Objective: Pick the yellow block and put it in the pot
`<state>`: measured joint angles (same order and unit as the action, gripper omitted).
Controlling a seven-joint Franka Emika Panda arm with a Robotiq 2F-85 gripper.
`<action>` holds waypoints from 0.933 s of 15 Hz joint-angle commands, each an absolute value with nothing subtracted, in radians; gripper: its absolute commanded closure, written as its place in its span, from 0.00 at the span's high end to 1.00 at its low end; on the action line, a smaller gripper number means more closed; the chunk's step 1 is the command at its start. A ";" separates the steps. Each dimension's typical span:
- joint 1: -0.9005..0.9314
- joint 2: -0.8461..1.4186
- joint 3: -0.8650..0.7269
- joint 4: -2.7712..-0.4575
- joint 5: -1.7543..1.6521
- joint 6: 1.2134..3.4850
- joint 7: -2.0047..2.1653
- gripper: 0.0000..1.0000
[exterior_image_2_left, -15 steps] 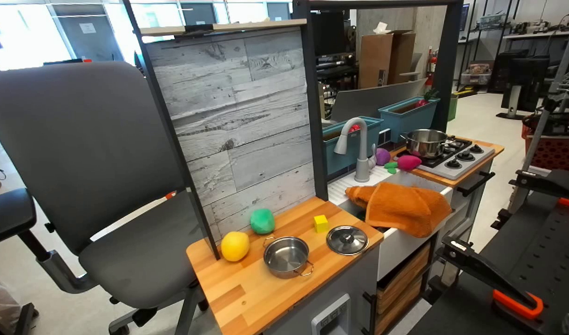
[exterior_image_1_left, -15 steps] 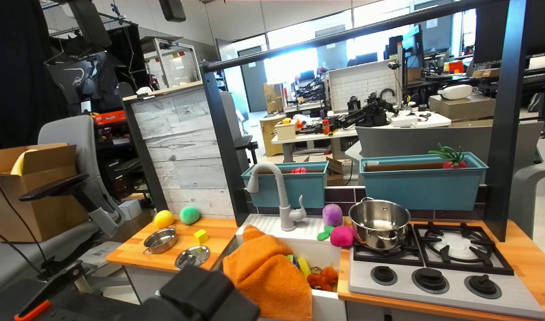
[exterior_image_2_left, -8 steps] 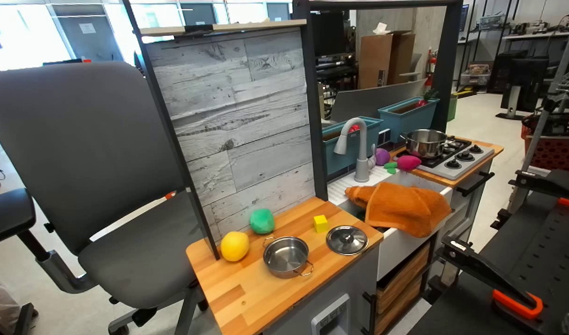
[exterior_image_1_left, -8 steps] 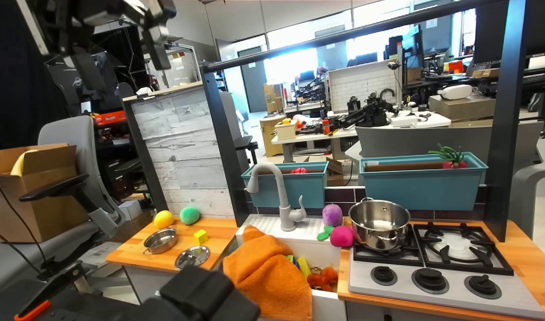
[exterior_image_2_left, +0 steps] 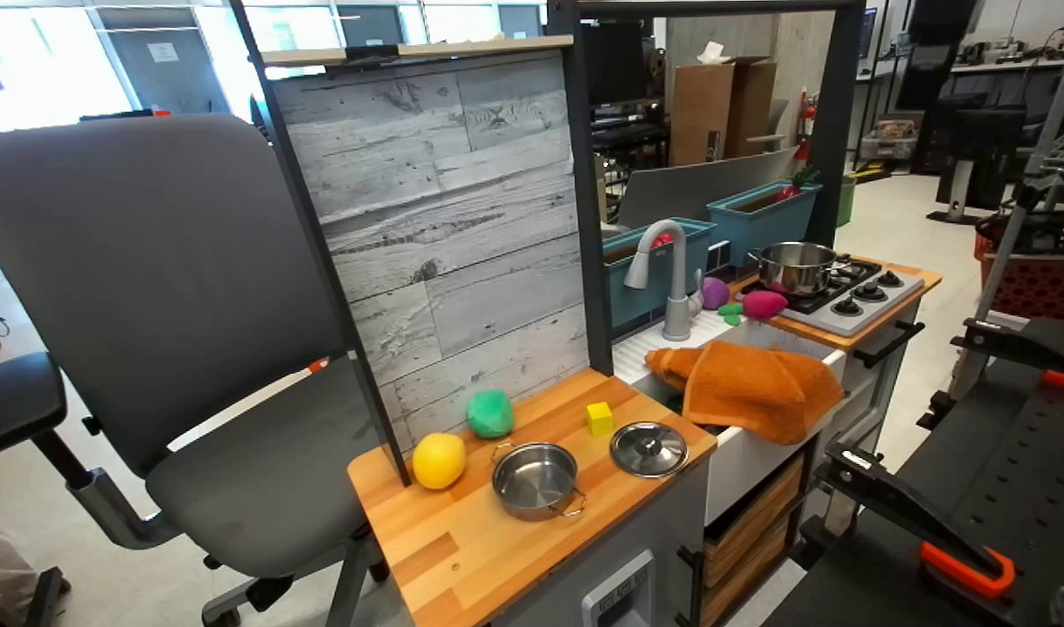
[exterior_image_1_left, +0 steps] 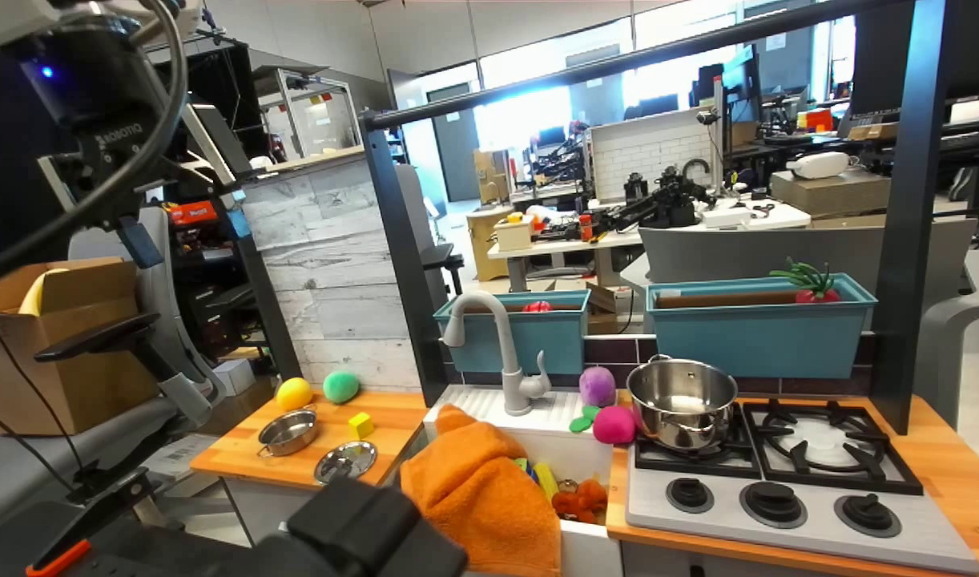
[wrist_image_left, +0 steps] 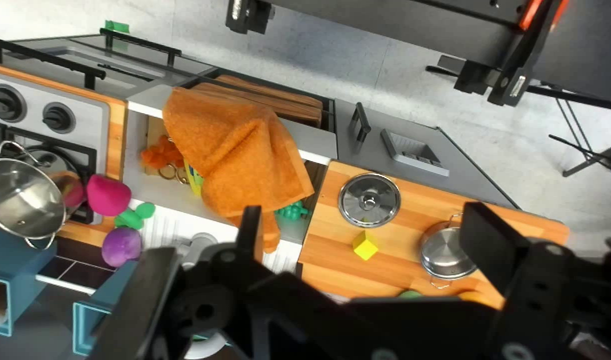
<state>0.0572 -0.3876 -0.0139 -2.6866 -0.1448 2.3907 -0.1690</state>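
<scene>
I am holding my tool (exterior_image_1_left: 189,231) spread and empty, and the yellow block (exterior_image_1_left: 360,425) is lying on the tabletop (exterior_image_1_left: 333,425) well below, between four and five o'clock from the tool in an exterior view.

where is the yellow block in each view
In an exterior view: yellow block left of centre, lower half.
In an exterior view: yellow block slightly right of centre, lower half.
In the wrist view: yellow block right of centre, lower half.
Shared landmark: the round metal lid beside the yellow block in all three.
</scene>
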 commanded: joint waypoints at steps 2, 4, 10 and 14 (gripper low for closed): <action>0.066 -0.216 -0.011 -2.584 -0.053 2.480 -0.130 1.00; 0.061 -0.146 -0.002 -2.534 -0.031 2.493 -0.115 1.00; 0.072 0.040 0.055 -2.416 -0.095 2.498 0.037 1.00; 0.102 0.150 0.075 -2.351 -0.183 2.512 0.179 1.00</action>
